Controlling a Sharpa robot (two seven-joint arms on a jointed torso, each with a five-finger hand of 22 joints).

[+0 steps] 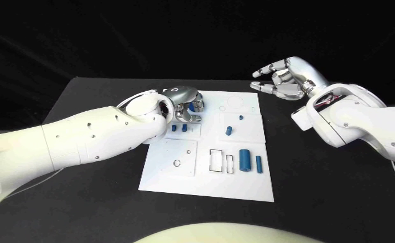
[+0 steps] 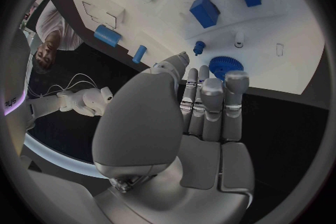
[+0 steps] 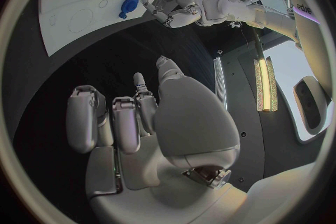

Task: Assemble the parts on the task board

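Observation:
The white task board (image 1: 206, 180) lies in the middle of the black table. My left hand (image 1: 182, 97) hovers over its far left corner with fingers partly curled and nothing in them. Its fingertips (image 2: 236, 83) reach the edge of a blue gear (image 2: 223, 64) that lies on the board; whether they touch it I cannot tell. A small blue peg (image 2: 199, 46) and two blue blocks (image 2: 205, 10) sit in front of the gear. My right hand (image 1: 284, 80) is raised off the board's far right corner, fingers curled and empty; the hand (image 3: 133, 123) is over bare table.
Near the board's front right lie a thick blue cylinder (image 1: 244, 160) and a thin one (image 1: 258, 163), beside a rectangular slot (image 1: 216, 160). A ring-shaped hole (image 1: 178, 163) is at the front left. A short blue piece (image 1: 228, 130) lies mid-board.

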